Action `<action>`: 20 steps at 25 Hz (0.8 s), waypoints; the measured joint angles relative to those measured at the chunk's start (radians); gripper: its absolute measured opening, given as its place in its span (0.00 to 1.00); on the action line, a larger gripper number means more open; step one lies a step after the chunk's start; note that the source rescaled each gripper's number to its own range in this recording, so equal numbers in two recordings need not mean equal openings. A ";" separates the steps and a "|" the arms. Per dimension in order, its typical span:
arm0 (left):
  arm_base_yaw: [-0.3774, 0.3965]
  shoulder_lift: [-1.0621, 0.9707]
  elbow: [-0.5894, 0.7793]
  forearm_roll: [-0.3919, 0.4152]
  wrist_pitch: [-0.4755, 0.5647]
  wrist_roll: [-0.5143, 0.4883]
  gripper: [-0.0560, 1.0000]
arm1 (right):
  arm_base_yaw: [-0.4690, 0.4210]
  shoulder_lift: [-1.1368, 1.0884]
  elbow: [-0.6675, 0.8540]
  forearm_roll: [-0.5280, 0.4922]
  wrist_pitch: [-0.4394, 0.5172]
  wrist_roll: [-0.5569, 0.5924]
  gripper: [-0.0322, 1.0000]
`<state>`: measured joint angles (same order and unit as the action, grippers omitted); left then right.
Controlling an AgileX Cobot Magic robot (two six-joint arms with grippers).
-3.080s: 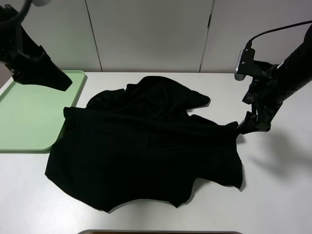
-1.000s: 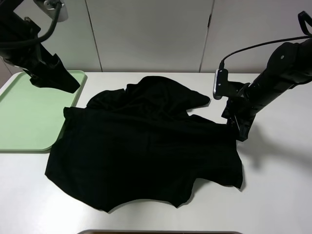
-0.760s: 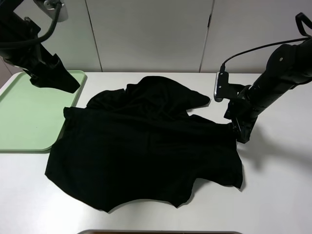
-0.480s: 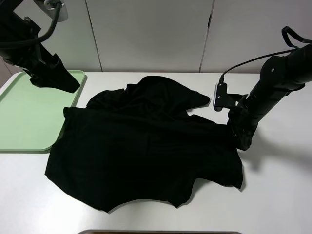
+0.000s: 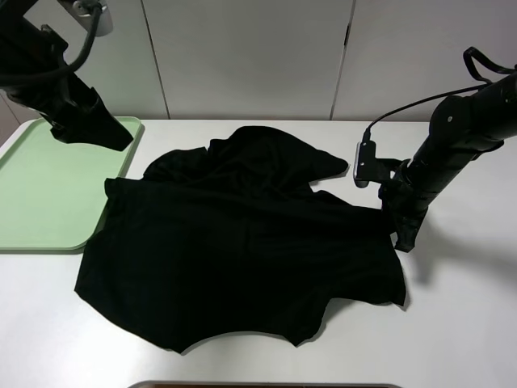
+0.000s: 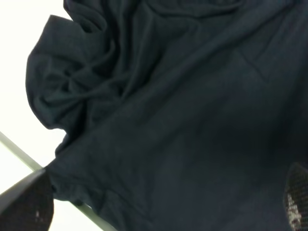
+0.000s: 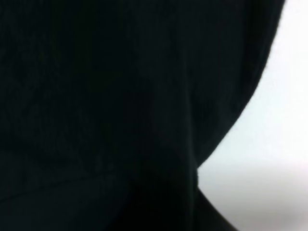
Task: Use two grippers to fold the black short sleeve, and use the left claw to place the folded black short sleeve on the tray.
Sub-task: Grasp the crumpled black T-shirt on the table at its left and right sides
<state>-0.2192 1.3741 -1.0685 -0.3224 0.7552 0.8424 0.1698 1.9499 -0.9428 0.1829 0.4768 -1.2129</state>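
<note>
My left pincer (image 5: 111, 137): spread, above the tray (image 5: 40, 202).
My right pincer (image 5: 402, 237): at right edge of black short sleeve (image 5: 242, 242); grip, cannot tell.

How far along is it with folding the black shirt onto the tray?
Nothing looks done: the plain black cloth T-shirt lies spread and rumpled on the white table, unfolded. In hand: the right gripper is down at the shirt's right edge; whether it grips is unclear. The left gripper, open, hangs above the pale green plastic tray. Left: the folding, then placing it on the tray.
</note>
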 joint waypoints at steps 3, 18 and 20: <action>0.000 0.012 0.000 -0.001 -0.015 0.020 0.95 | 0.000 0.000 0.000 0.000 0.000 0.000 0.03; 0.000 0.263 -0.001 -0.001 -0.200 0.201 0.95 | 0.000 0.000 0.000 0.000 0.000 0.007 0.03; 0.000 0.334 -0.002 0.039 -0.204 0.222 0.95 | 0.000 0.000 0.000 0.000 0.000 0.020 0.03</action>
<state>-0.2192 1.7079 -1.0705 -0.2836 0.5512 1.0648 0.1698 1.9499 -0.9428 0.1829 0.4768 -1.1931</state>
